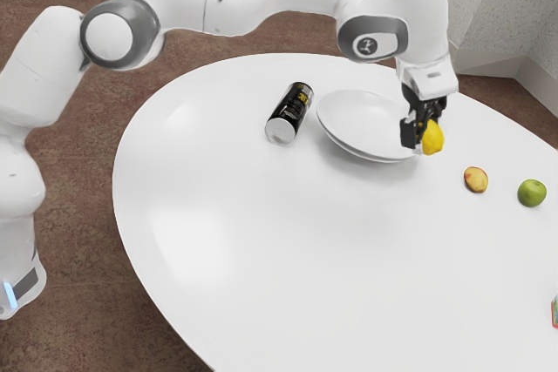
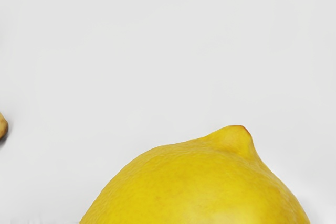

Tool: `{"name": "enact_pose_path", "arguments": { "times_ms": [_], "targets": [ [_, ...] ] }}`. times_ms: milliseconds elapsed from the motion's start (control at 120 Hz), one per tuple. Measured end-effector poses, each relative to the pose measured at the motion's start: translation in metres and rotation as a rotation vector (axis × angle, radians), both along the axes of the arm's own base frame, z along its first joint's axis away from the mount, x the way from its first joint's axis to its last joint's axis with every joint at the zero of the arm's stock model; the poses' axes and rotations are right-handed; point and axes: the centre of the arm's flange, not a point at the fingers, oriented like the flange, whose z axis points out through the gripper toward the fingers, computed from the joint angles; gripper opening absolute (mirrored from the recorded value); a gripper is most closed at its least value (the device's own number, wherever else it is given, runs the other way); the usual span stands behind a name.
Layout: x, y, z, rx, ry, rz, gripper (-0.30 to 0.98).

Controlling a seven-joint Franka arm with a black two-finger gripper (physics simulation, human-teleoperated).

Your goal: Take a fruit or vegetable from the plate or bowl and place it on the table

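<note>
My gripper (image 1: 422,140) is at the plate's edge on the exterior view's right, pointing down and shut on a yellow lemon (image 1: 433,138). One dark finger shows beside the fruit; the other is partly hidden. The lemon (image 2: 205,187) looms large at the wrist view's lower edge, its pointed tip showing against the white surface. The white plate (image 1: 359,119) lies on the round white table (image 1: 288,233), its near rim partly behind the hand. Whether the lemon touches the table or hangs just above it, I cannot tell.
A black can (image 1: 290,113) lies on its side by the plate. Toward the exterior view's right are a small yellow-red fruit piece (image 1: 475,179) and a green apple (image 1: 532,192). A colored object (image 1: 554,312) sits at that view's right edge.
</note>
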Motion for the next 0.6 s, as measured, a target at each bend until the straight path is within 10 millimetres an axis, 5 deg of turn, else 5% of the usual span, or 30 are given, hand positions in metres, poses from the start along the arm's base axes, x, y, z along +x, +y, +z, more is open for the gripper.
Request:
{"name": "enact_pose_path", "arguments": {
  "times_ms": [75, 167, 275, 400, 600],
  "targets": [
    [-0.027, -0.035, -0.041, 0.027, 0.177, 0.027, 0.37],
    [-0.046, -0.048, -0.066, 0.033, 0.304, 0.098, 0.36],
    [-0.054, -0.048, -0.076, 0.03, 0.376, 0.189, 0.37],
    [-0.058, -0.046, -0.082, 0.021, 0.423, 0.277, 0.56],
    [-0.061, -0.046, -0.084, 0.017, 0.446, 0.38, 0.66]
  ]
}}
